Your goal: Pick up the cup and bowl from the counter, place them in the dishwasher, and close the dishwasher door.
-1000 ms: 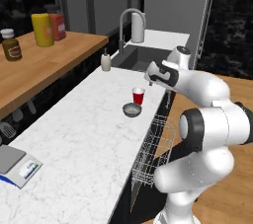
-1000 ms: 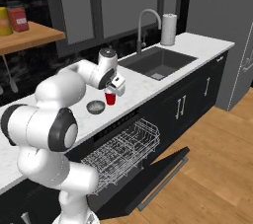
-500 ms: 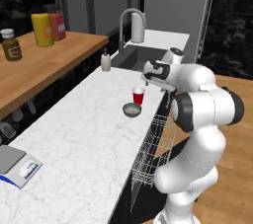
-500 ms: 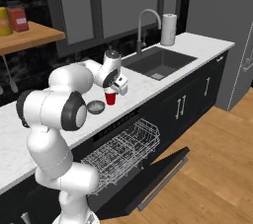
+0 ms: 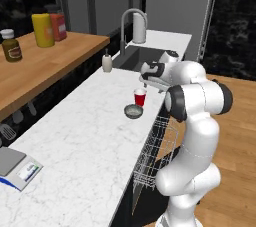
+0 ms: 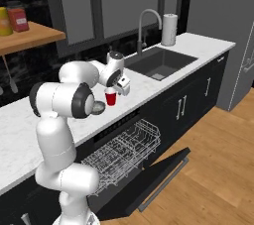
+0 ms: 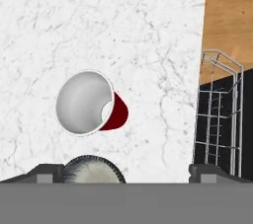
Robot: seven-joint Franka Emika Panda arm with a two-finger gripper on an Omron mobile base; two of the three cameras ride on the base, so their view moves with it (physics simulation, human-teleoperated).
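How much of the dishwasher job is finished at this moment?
Nothing is loaded yet. The cup and bowl stand on the counter. The open gripper hangs above them, empty. The dishwasher door lies open; both items and closing remain.

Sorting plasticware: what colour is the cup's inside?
White inside, red outside; the cup shows this best in the hand view.

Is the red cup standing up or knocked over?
Upright: the red cup stands on its base on the counter, white mouth facing up.
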